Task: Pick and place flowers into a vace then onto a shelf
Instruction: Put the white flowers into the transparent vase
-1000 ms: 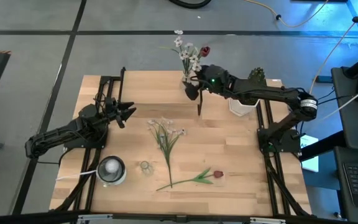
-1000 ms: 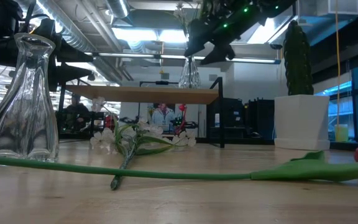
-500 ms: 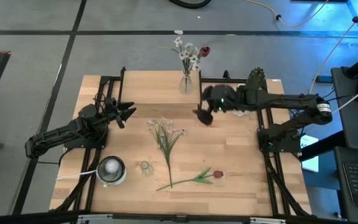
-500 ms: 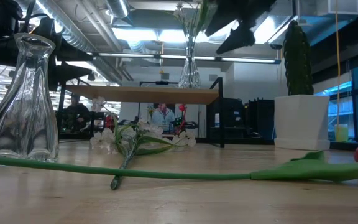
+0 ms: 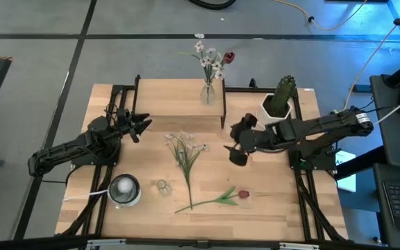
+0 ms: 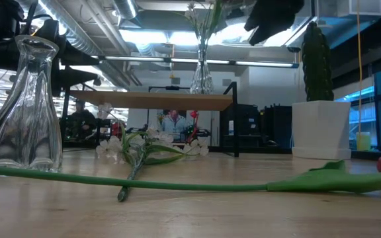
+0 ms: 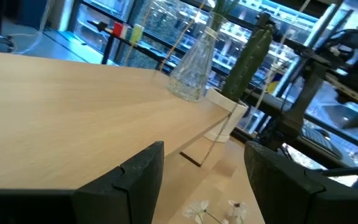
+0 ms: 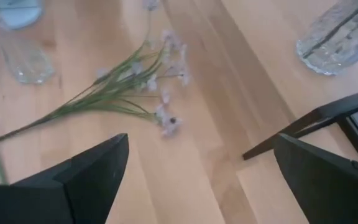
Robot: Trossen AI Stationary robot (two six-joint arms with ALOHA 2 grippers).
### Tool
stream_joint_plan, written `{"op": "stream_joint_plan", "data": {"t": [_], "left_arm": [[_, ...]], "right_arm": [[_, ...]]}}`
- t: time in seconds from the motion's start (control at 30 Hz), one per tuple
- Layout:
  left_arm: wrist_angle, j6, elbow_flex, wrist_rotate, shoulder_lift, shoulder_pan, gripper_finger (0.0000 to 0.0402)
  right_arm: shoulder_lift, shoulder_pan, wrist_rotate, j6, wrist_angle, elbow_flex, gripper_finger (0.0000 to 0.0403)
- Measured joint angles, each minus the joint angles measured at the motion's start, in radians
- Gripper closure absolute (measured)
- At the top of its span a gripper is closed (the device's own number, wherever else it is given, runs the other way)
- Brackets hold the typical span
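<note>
A glass vase (image 5: pixel 208 90) with white-blossom stems and one red bud stands on the low light-wood shelf (image 5: pixel 172 104) at the table's far side. It also shows in the low view (image 6: pixel 202 73). A spray of white blossoms (image 5: pixel 186 149) and a red-bud stem (image 5: pixel 221 198) lie flat on the table. An empty glass vase (image 5: pixel 162 186) stands near the front. My right gripper (image 5: pixel 236 149) is open and empty above the table, right of the white spray (image 8: pixel 135 87). My left gripper (image 5: pixel 143 126) is open and empty at the shelf's left end.
A green cactus in a white pot (image 5: pixel 278 104) stands at the far right, beside the shelf's right legs. A white round thing with a cord (image 5: pixel 123 189) sits at the front left. Bare tabletop lies between the white spray and the right edge.
My right gripper has drawn away from the vase on the shelf, going toward the table's near edge and a little right, and now hangs over the open table beside the white spray. The vase with flowers stays upright on the shelf.
</note>
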Motion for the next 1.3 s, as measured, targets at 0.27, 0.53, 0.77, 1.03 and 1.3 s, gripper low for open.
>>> {"op": "stream_joint_plan", "data": {"t": [0.27, 0.53, 0.77, 1.03, 1.3], "left_arm": [[0.001, 0.0, 0.0, -0.011, 0.0, 0.0, 0.0185], [0.076, -0.026, 0.0, 0.028, 0.0, 0.0, 0.0185], [0.137, 0.035, 0.106, 0.111, 0.089, -0.024, 0.0185], [0.126, 0.183, 0.396, 0.099, 0.51, -0.168, 0.0187], [-0.294, 0.272, 0.866, 0.003, 0.954, -0.423, 0.0191]], "right_arm": [[0.009, -0.006, -0.088, -0.066, 0.364, -0.109, 0.0004], [-0.081, -0.021, -0.252, -0.093, 0.964, -0.446, 0.0004], [-0.311, -0.023, -0.217, -0.076, 1.026, -0.6, 0.0004], [-0.469, -0.042, -0.181, -0.077, 0.861, -0.623, 0.0004], [-0.525, -0.042, -0.183, -0.078, 0.717, -0.623, 0.0004]]}}
